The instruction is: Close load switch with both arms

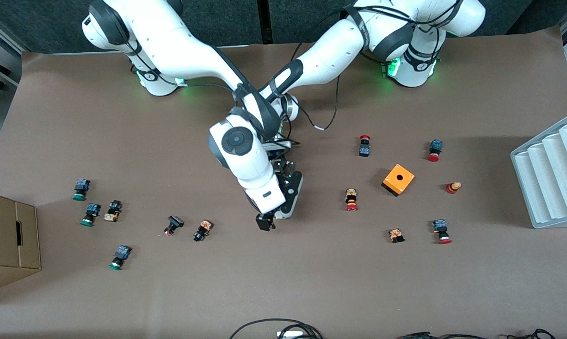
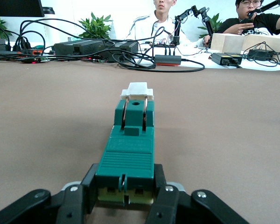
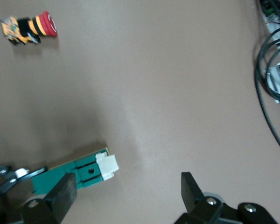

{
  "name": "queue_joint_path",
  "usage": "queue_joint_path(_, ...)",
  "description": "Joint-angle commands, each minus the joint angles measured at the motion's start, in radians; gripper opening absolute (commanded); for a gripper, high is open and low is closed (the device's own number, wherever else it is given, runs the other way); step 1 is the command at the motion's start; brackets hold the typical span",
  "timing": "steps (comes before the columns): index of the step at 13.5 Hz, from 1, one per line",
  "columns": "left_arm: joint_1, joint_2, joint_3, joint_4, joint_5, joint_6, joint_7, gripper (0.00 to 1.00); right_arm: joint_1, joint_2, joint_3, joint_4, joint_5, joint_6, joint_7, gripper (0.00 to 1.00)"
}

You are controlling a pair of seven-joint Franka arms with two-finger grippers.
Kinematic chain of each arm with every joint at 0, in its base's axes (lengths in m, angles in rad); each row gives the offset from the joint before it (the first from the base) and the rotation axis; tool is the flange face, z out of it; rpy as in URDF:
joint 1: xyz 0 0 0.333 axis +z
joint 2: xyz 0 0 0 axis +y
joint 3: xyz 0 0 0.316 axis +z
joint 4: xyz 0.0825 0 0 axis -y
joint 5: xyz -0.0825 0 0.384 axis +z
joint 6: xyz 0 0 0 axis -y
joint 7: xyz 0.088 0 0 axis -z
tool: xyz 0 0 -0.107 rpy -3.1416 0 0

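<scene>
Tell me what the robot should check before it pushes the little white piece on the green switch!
1. Left gripper clamped on the load switch: ok, its fingers squeeze one end.
2. White sliding piece free to reach: ok, it sticks out at the end away from the grip.
3. Right gripper open: ok, its fingers stand wide apart.
4. Right gripper lined up with the white piece: not ok, the piece sits off toward one finger.
5. Switch flat on the table: cannot tell.
</scene>
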Motion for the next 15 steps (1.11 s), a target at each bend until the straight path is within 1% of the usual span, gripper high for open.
queue_joint_path(1,-0.007,0.019,0.005,0.008,-0.003,-0.014,-0.006,0.43,-0.026,-0.067,0.002,-0.012,0.024,-0.068,0.004,1.00)
queue_joint_path(3,-0.007,0.019,0.005,0.008,-0.003,-0.015,-0.006,0.43,-0.028,-0.103,0.002,-0.014,0.023,-0.081,0.059,1.00)
queue_joint_path(6,-0.007,0.019,0.005,0.008,-0.003,-0.014,-0.006,0.43,-0.026,-0.161,0.002,-0.012,0.020,-0.142,0.174,1.00)
queue_joint_path(9,-0.007,0.019,0.005,0.009,-0.003,-0.014,-0.006,0.43,-0.064,-0.207,0.002,-0.014,0.021,-0.202,0.182,1.00)
queue_joint_path(10,-0.007,0.019,0.005,0.009,-0.003,-0.014,-0.004,0.45,-0.078,-0.225,0.002,-0.014,0.021,-0.239,0.183,1.00)
queue_joint_path(11,-0.007,0.019,0.005,0.009,-0.003,-0.014,-0.001,0.53,-0.097,-0.247,0.002,-0.014,0.021,-0.283,0.194,1.00)
queue_joint_path(12,-0.007,0.019,0.005,0.009,-0.003,-0.014,-0.001,0.74,-0.120,-0.268,0.002,-0.014,0.018,-0.326,0.212,1.00)
queue_joint_path(13,-0.007,0.018,0.005,0.009,-0.003,-0.014,0.000,0.84,-0.133,-0.285,0.001,-0.014,0.017,-0.361,0.232,1.00)
queue_joint_path(14,-0.007,0.018,0.005,0.009,-0.003,-0.014,0.002,0.89,-0.158,-0.299,0.002,-0.014,0.017,-0.380,0.266,1.00)
queue_joint_path(15,-0.007,0.016,0.005,0.009,-0.003,-0.014,0.004,0.98,-0.169,-0.308,0.002,-0.015,0.017,-0.394,0.310,1.00)
